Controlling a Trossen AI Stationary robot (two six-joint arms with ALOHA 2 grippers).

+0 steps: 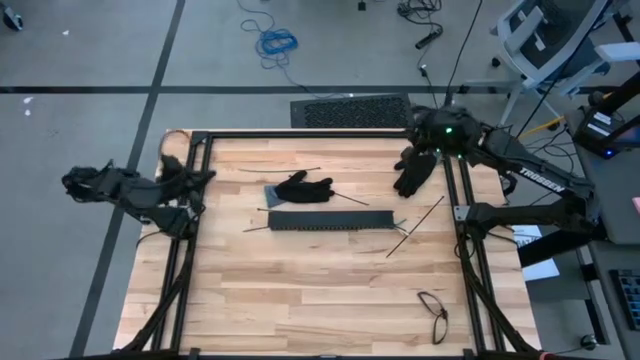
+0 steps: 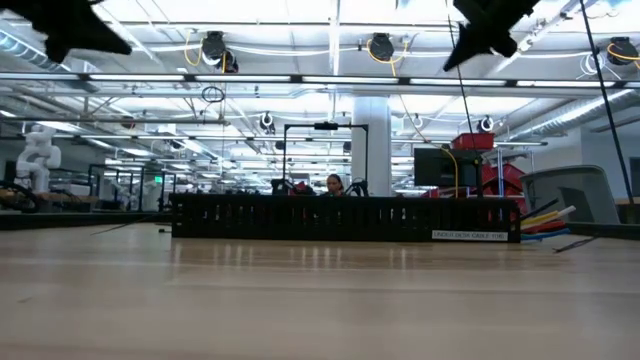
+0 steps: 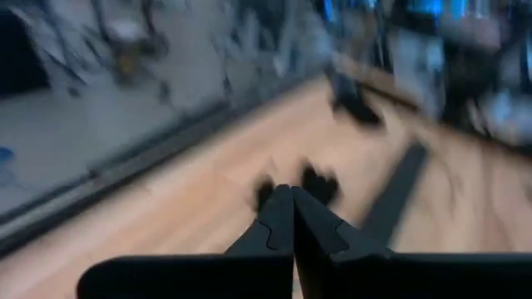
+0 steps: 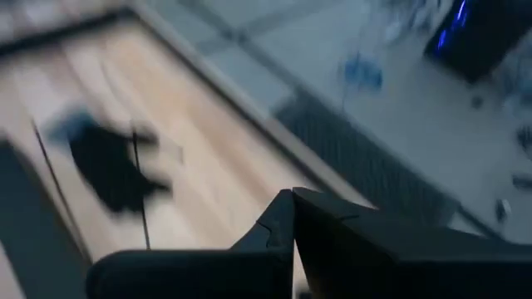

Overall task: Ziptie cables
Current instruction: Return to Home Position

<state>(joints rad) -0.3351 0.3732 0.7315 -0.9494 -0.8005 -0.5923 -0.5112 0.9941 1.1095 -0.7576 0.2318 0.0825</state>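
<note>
Left of the cable duct [image 1: 330, 221] hangs the left gripper [image 1: 203, 179], right of it the right gripper [image 1: 408, 180], both pressed together, empty; cables [image 2: 548, 218] sit in the duct, ends showing. Probably homing; next, park both arms.

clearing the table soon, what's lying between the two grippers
In the high view, a dark clump and a thin black strip lie on the table between the left gripper and the right gripper.
</note>
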